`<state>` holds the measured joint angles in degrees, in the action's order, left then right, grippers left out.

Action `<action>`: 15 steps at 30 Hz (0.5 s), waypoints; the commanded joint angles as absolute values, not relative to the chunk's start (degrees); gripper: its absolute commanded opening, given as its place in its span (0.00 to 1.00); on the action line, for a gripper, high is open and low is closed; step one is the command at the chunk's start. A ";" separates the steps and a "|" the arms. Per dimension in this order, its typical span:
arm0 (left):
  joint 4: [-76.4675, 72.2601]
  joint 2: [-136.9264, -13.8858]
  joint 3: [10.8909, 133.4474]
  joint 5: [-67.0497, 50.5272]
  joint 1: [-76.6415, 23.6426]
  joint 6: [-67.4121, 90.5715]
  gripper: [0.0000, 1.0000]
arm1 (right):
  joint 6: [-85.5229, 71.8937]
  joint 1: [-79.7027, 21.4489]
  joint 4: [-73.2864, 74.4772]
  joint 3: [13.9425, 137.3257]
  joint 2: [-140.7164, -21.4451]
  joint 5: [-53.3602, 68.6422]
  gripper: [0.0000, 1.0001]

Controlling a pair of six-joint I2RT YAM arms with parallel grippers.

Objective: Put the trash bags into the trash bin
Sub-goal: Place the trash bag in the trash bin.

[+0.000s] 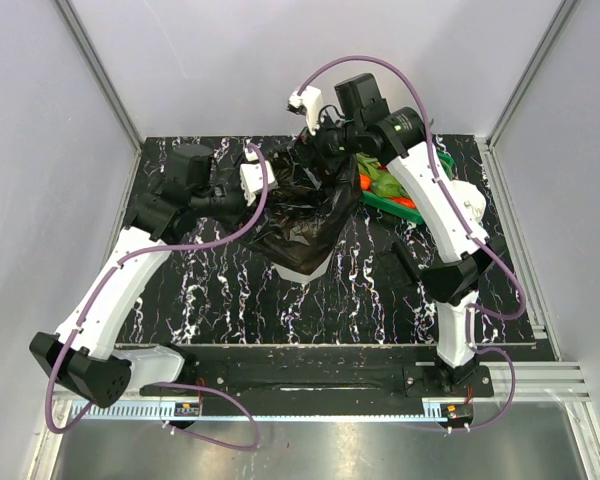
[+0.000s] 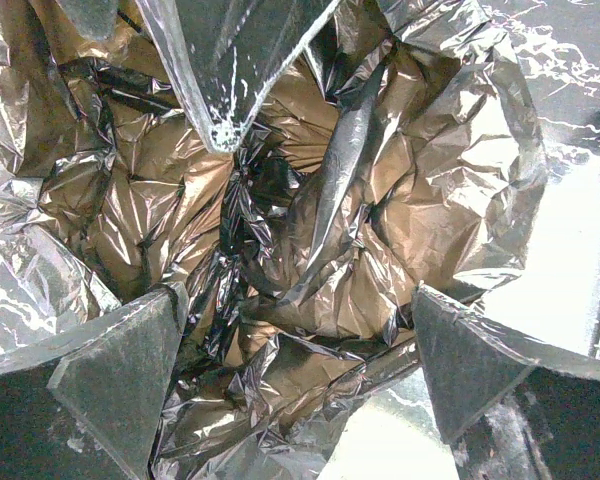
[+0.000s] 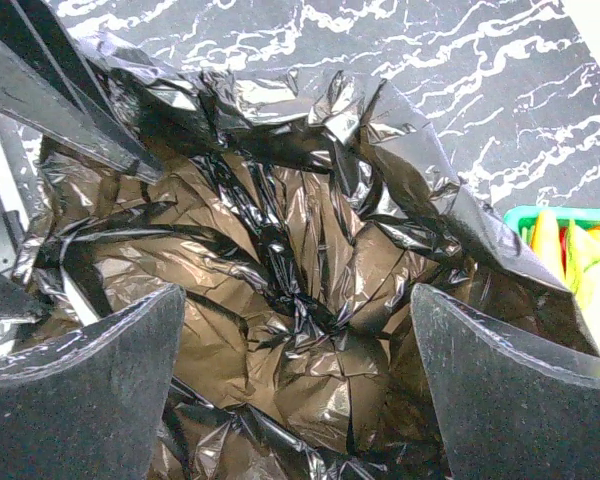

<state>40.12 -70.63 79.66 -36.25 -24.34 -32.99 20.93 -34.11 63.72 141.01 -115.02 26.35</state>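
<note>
There is one marble-patterned tabletop (image 1: pixel 240 290), and two robot arms stand on it, a left arm (image 1: pixel 115 290) and a right arm (image 1: pixel 435 200). They carry one left pincer (image 2: pixel 295 300) and one right pincer (image 3: pixel 298 300). Also here are one white trash bin (image 1: pixel 305 268), one crinkled black trash bag (image 1: pixel 300 215) and one green tray (image 1: pixel 390 205) holding several vegetables (image 1: pixel 380 183), too bunched to count.

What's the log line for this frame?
trash bag: spread open, draped over trash bin | left gripper: open, over bag | right gripper: open, over bag | green tray: beside bin
</note>
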 commanded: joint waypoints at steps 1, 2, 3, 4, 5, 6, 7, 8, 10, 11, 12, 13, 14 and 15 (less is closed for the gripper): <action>41.04 -71.01 83.40 -37.62 -24.52 -32.97 0.99 | 18.55 -32.96 63.29 144.31 -110.92 30.42 1.00; 41.04 -71.19 84.28 -37.70 -24.61 -32.61 0.99 | 18.54 -32.96 63.19 144.84 -110.66 29.63 1.00; 41.04 -71.28 85.07 -37.71 -24.52 -32.09 0.99 | 18.72 -32.78 63.28 145.28 -110.57 29.01 1.00; 41.04 -71.37 85.95 -37.79 -24.61 -31.47 0.99 | 18.89 -32.61 63.28 145.72 -110.39 28.39 1.00; 41.04 -71.37 86.74 -37.71 -24.52 -30.77 0.99 | 18.98 -32.17 63.28 146.16 -110.13 28.04 1.00; 41.13 -71.54 87.79 -37.71 -24.52 -29.98 0.99 | 19.16 -31.91 63.37 146.51 -110.13 28.04 1.00; 41.13 -71.72 88.85 -37.71 -24.52 -29.19 0.99 | 19.25 -31.47 63.54 146.86 -109.87 28.30 1.00; 41.22 -71.72 89.73 -37.62 -24.52 -28.48 0.99 | 19.16 -30.94 63.63 147.21 -109.78 28.65 1.00; 40.96 -72.16 91.84 -37.53 -24.52 -26.90 0.99 | 18.99 -30.15 63.63 147.48 -109.08 29.61 1.00; 40.52 -72.42 93.06 -37.62 -24.43 -25.76 0.99 | 18.98 -29.80 63.72 147.48 -108.55 29.88 1.00; 40.00 -73.03 94.21 -37.53 -24.52 -24.71 0.99 | 18.98 -29.45 63.63 147.48 -108.11 30.14 1.00; 39.56 -73.82 95.26 -37.53 -24.52 -23.65 0.99 | 18.81 -29.10 63.55 147.48 -107.67 30.76 1.00; 39.55 -74.87 96.58 -37.18 -24.70 -23.47 0.99 | 18.72 -28.92 63.54 147.48 -107.23 31.11 1.00; 39.72 -76.36 97.81 -36.39 -24.96 -23.21 0.99 | 18.72 -28.83 63.72 147.31 -106.62 31.29 1.00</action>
<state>42.33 -73.19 92.36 -36.27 -24.36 -27.11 19.62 -29.67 63.90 144.99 -111.31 28.64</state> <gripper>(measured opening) 0.988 0.994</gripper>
